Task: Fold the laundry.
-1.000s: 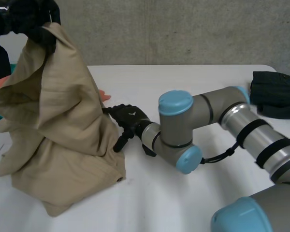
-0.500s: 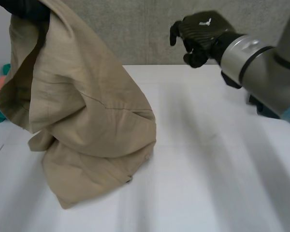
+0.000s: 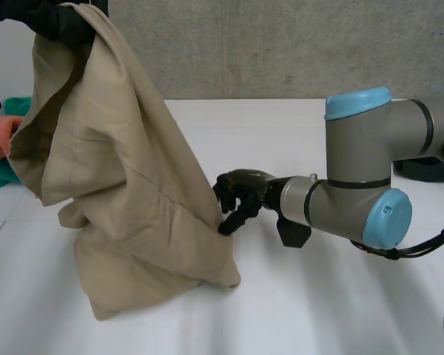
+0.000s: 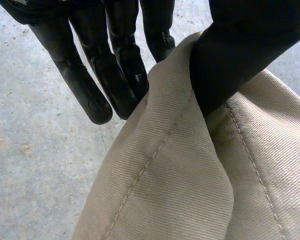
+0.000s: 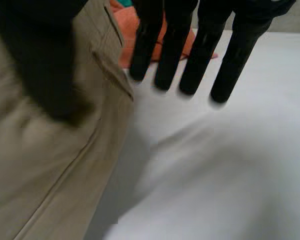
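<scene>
A tan garment (image 3: 133, 185) hangs from my left hand (image 3: 52, 16), high at the table's far left, with its lower part bunched on the white table (image 3: 318, 296). In the left wrist view the thumb (image 4: 240, 55) pinches a seamed fold of the garment (image 4: 190, 175) against the fingers (image 4: 120, 65). My right hand (image 3: 240, 194) is low at the garment's right edge. In the right wrist view its fingers (image 5: 190, 55) reach out straight over the bare table beside the garment (image 5: 40, 165). Its thumb (image 5: 45, 75) lies against the cloth.
Orange and teal cloths (image 3: 0, 140) lie at the table's left edge behind the garment; the orange cloth (image 5: 122, 50) shows beyond my right fingers in the right wrist view. A dark garment (image 3: 429, 166) sits at the far right. A grey wall stands behind the table.
My right hand rose high above the table's back, then came down again to the garment's right edge. The hanging garment swung slightly; my left hand kept its hold.
</scene>
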You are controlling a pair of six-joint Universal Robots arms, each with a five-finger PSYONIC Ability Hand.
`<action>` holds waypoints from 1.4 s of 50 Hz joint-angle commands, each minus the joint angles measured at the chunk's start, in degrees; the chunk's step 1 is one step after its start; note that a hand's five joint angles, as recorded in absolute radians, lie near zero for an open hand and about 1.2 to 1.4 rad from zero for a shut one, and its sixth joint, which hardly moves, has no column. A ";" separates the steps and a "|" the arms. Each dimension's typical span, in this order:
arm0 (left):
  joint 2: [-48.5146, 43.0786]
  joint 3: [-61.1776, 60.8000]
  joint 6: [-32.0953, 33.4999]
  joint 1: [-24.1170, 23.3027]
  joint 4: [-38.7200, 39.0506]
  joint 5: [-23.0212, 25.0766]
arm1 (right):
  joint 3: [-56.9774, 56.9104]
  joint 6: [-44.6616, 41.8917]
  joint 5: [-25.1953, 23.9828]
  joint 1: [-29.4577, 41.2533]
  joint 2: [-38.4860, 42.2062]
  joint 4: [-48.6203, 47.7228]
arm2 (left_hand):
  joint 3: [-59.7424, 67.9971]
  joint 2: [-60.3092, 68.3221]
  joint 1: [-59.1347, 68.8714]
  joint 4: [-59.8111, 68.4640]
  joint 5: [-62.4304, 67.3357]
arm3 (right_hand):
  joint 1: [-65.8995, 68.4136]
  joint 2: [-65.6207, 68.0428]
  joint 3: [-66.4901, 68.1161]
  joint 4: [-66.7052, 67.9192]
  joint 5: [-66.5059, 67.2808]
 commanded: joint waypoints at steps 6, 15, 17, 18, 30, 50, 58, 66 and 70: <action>0.36 0.47 -0.23 0.41 -0.22 0.15 | 2.30 -4.17 0.41 -6.17 -13.80 -2.09 | 10.55 10.25 13.45 10.14 10.98 | 40.37 40.68 40.72 41.37 41.38; 1.59 0.47 -1.46 0.50 -0.83 -0.02 | 5.65 -13.59 0.58 -12.85 -32.88 -2.88 | 10.55 10.25 13.45 10.14 10.98 | 40.37 40.68 40.72 41.37 41.38; 1.42 0.56 -1.90 0.50 -0.83 -0.20 | 5.39 -13.85 0.67 -13.47 -33.68 -2.97 | 10.55 10.25 13.45 10.14 10.98 | 40.37 40.68 40.72 41.37 41.38; 1.41 0.65 -2.25 0.59 -0.83 -0.29 | 5.13 -13.94 0.76 -13.74 -33.86 -2.97 | 10.55 10.25 13.45 10.14 10.98 | 40.37 40.68 40.72 41.37 41.38; -12.35 4.77 -4.01 0.94 2.67 -2.04 | -1.55 -14.21 8.28 -9.09 -24.04 -6.91 | 9.04 8.74 11.94 8.62 9.46 | 40.37 40.68 40.72 41.37 41.38; -62.39 53.56 3.01 -0.11 17.27 -15.40 | -9.20 -31.33 31.51 3.14 10.78 -68.37 | -58.29 -58.59 -55.39 -58.70 -57.86 | -29.63 -29.32 -29.28 -28.63 -28.62; -54.58 40.48 7.23 -0.82 20.08 -19.80 | -7.63 -25.03 37.32 1.03 3.68 -51.68 | -58.29 -58.59 -55.39 -58.70 -57.86 | -29.63 -29.32 -29.28 -28.63 -28.62; -39.82 18.25 11.01 -3.45 20.53 -18.75 | -3.58 -22.38 28.72 -2.13 -6.08 -30.24 | -58.29 -58.59 -55.39 -58.70 -57.86 | -29.63 -29.32 -29.28 -28.63 -28.62; -32.09 6.47 13.30 -5.30 18.95 -16.46 | -0.16 -22.99 23.70 -4.33 -9.86 -20.57 | -58.29 -58.59 -55.39 -58.70 -57.86 | -29.63 -29.32 -29.28 -28.63 -28.62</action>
